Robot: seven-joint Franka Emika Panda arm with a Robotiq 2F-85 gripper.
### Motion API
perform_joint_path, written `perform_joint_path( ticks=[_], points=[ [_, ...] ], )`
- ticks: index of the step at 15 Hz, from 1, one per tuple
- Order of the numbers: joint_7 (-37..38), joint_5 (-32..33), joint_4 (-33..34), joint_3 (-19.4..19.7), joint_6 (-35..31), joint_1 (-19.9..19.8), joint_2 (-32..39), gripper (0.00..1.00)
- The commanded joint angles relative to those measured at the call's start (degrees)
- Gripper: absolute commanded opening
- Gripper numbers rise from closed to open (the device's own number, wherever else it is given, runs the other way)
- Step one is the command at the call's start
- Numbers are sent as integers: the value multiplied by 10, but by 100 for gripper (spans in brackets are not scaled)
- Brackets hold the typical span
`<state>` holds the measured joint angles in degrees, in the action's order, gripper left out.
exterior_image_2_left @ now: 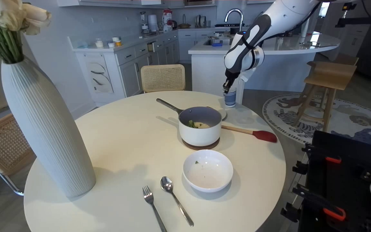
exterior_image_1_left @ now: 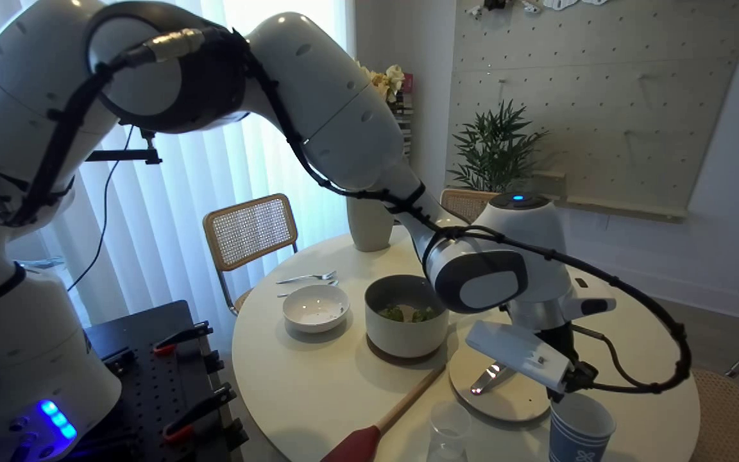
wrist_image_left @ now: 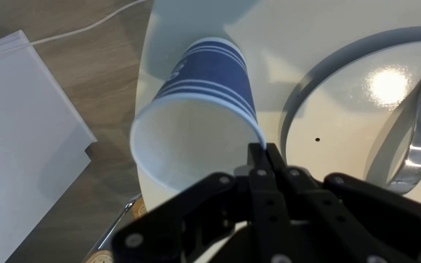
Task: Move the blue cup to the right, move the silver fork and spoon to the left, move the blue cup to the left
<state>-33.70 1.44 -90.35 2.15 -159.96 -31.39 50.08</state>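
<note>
The blue cup [wrist_image_left: 217, 69], a paper cup with white stripes, stands by the table's edge, its mouth facing my wrist camera. My gripper [wrist_image_left: 264, 149] is shut on its rim, one finger inside the cup and one outside. In an exterior view the blue cup [exterior_image_1_left: 580, 433] shows right below the gripper [exterior_image_1_left: 555, 393]; in an exterior view the cup [exterior_image_2_left: 230, 98] is at the far edge, under the gripper [exterior_image_2_left: 226, 89]. The silver fork [exterior_image_2_left: 153, 207] and spoon [exterior_image_2_left: 176, 200] lie side by side near the white bowl, well away from the gripper.
Beside the cup lies a round cream lid [wrist_image_left: 327, 175] with a metal handle [wrist_image_left: 420, 146]. A clear glass [exterior_image_1_left: 450, 439], a red spatula [exterior_image_1_left: 358, 445], a pot [exterior_image_1_left: 406, 335] and a white bowl [exterior_image_1_left: 315, 309] share the table with a tall vase [exterior_image_2_left: 48, 129].
</note>
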Motion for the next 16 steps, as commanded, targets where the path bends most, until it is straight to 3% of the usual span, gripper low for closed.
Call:
perform_joint_path(
  ticks=[1, 9, 16],
  points=[
    [3, 6, 13, -6, 30, -8, -5, 1],
    [-2, 1, 12, -10, 91, 1, -68, 1],
    [-114, -58, -69, -94, 147, -13, -193, 1]
  ],
)
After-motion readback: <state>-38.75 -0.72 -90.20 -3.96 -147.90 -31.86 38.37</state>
